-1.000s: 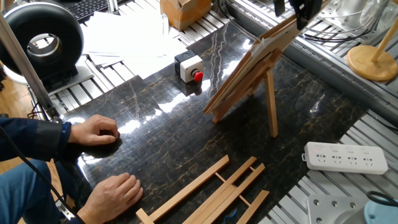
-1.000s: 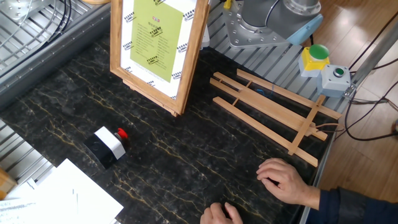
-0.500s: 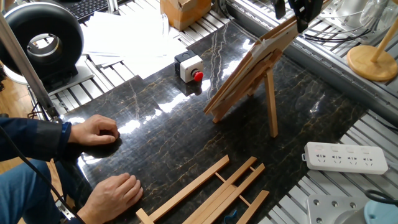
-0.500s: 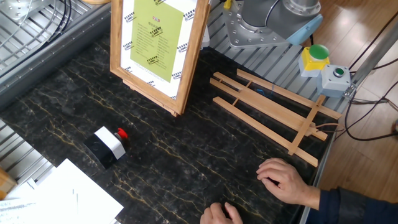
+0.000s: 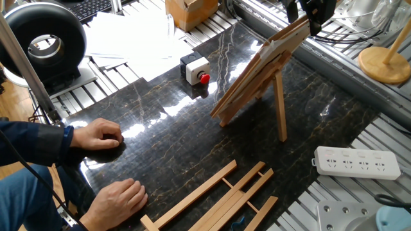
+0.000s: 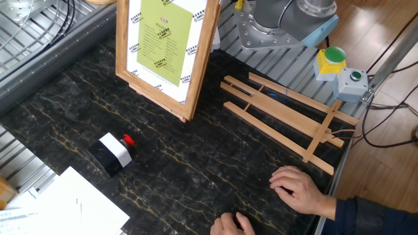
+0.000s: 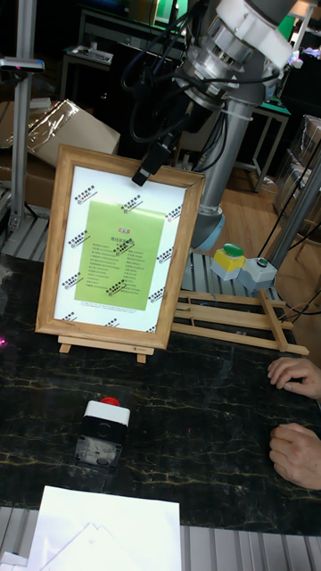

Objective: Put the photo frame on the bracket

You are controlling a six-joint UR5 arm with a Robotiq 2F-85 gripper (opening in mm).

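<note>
Open marble before the photo frame [image 6: 162, 49]; button box [image 6: 115, 152], flat easel [image 6: 287, 117] flanking

The grey, silver-jointed robot arm [image 7: 234, 45] is reaching down from above, cables trailing beside it. Its dark two-finger end effector [image 7: 148, 167] is hanging at a slant, fingertips pointing downward; the finger spacing is unclear.

The photo frame [image 7: 120, 254], propped at the far edge of the tabletop [image 7: 205, 419], holds a yellow-green sheet with rows of small dark print under a short red heading. The characters look Chinese, perhaps, but none are sharp enough to read.
</note>
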